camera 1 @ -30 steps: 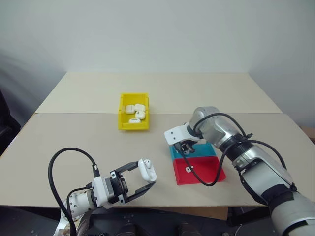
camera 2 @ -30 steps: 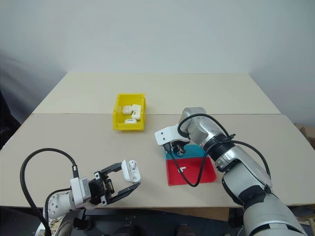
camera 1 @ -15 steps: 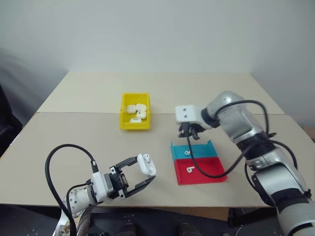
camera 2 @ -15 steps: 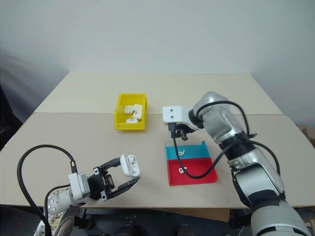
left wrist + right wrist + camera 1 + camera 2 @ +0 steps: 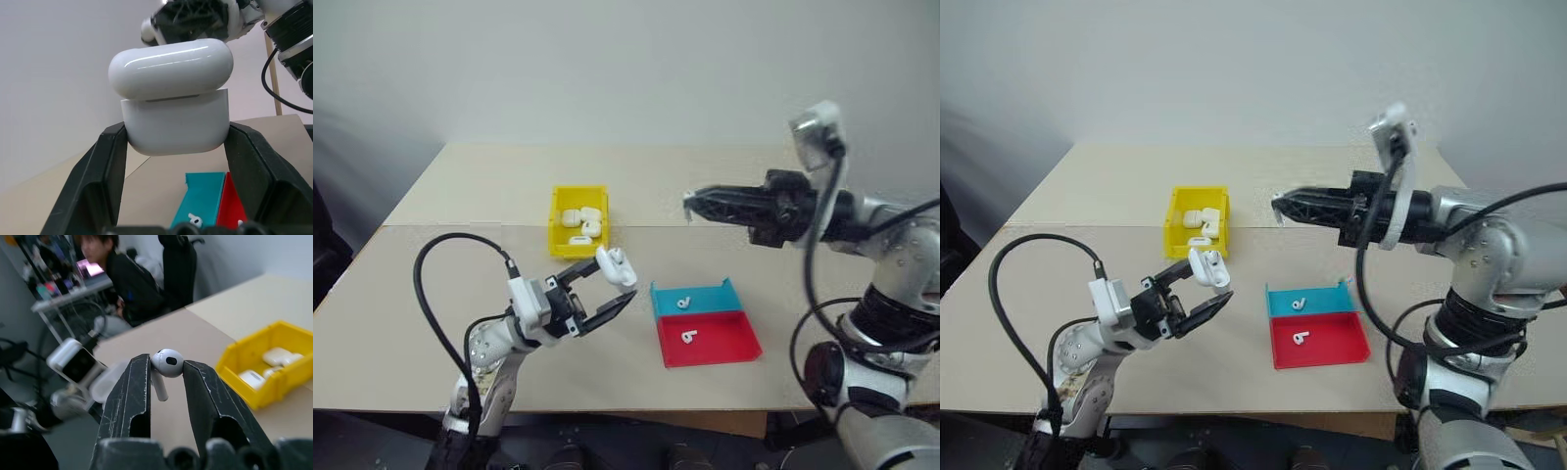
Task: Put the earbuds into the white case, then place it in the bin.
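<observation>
Left eye view shows us our right gripper [image 5: 689, 206] pinching an earbud [image 5: 165, 365] above and just right of the white case [image 5: 614, 266], which our left gripper [image 5: 612, 292] clamps, lid ajar, near the bin [image 5: 579, 221]

Plain pale grey wall [image 5: 607, 69] at twelve o'clock, evenly lit, darker toward nine. Beige table [image 5: 636, 176] made of two tops, seam [image 5: 460, 225] running from nine to three. Dark floor at six, beneath the front edge. In the right wrist view: black office chair [image 5: 178, 269], seated person in dark clothes [image 5: 127, 284], cluttered desk [image 5: 63, 296] with a lit screen.
</observation>
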Motion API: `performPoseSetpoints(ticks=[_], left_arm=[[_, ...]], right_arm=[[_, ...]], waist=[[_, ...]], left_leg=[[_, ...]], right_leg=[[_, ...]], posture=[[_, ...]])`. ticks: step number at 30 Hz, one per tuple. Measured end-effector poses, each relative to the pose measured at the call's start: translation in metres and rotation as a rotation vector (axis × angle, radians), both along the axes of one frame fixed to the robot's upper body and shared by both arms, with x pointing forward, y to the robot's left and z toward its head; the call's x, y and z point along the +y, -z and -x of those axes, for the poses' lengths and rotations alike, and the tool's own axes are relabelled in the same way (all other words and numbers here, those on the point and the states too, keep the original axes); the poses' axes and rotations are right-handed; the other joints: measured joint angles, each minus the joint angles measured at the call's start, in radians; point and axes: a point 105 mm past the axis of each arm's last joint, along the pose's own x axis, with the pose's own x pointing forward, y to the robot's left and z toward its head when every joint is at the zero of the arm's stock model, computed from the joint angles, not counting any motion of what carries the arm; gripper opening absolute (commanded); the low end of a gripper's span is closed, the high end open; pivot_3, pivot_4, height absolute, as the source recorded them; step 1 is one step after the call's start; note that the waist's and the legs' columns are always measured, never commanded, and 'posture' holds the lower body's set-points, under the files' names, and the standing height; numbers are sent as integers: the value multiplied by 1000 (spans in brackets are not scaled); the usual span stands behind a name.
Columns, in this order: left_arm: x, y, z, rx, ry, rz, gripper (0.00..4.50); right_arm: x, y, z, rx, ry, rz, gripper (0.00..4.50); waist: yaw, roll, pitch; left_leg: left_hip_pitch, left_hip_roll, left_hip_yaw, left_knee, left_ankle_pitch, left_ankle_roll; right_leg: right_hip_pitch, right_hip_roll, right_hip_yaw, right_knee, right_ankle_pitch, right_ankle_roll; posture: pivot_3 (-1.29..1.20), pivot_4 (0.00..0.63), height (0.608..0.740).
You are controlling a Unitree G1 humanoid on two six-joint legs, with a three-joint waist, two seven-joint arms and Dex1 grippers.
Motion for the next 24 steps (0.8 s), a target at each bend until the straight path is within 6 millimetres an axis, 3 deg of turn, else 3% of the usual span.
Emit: performPoseSetpoints(ticks=[9, 17, 24], left_arm=[[-6, -11, -1, 22, 83, 67, 2716], [-4, -11, 3, 34, 120, 28, 2716], [-6, -13, 3, 27, 129, 39, 2716]], right_arm=[[31, 30, 24, 0, -59, -94, 1239], [38, 28, 31, -83, -115, -111, 1239], [48, 43, 26, -95, -151, -53, 1239]], waist=[[1, 0, 0], [-3, 0, 0], [-3, 0, 0]], left_leg=[[-1, -1, -2, 0, 0, 0], [0, -1, -2, 0, 0, 0], [0, -1, -2, 0, 0, 0]], right_leg=[[0, 0, 0, 0, 0, 1], [1, 0, 0, 0, 0, 1], [1, 0, 0, -1, 0, 1]], posture=[[0, 150, 740], [0, 150, 740], [0, 150, 740]])
